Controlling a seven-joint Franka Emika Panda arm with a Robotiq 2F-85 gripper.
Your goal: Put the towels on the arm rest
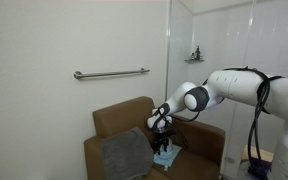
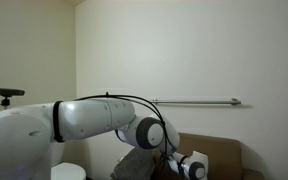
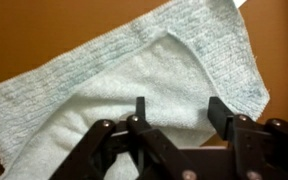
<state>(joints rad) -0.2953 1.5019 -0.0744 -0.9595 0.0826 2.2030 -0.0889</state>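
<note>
A light blue towel (image 3: pixel 134 70) lies with its middle bunched up on the brown couch seat; it also shows in an exterior view (image 1: pixel 167 158). My gripper (image 3: pixel 180 112) is open and hangs just above it, one finger on each side of the towel's middle, holding nothing. In an exterior view my gripper (image 1: pixel 162 138) points down over this towel. A grey towel (image 1: pixel 124 152) lies on the left part of the brown couch (image 1: pixel 124 118). In an exterior view my arm (image 2: pixel 94 118) hides part of the couch (image 2: pixel 224 153).
A metal handrail (image 1: pixel 111 73) is fixed to the white wall above the couch; it also shows in an exterior view (image 2: pixel 199 101). A small shelf (image 1: pixel 194 57) hangs on the wall at the right. Cables hang from the arm at the right.
</note>
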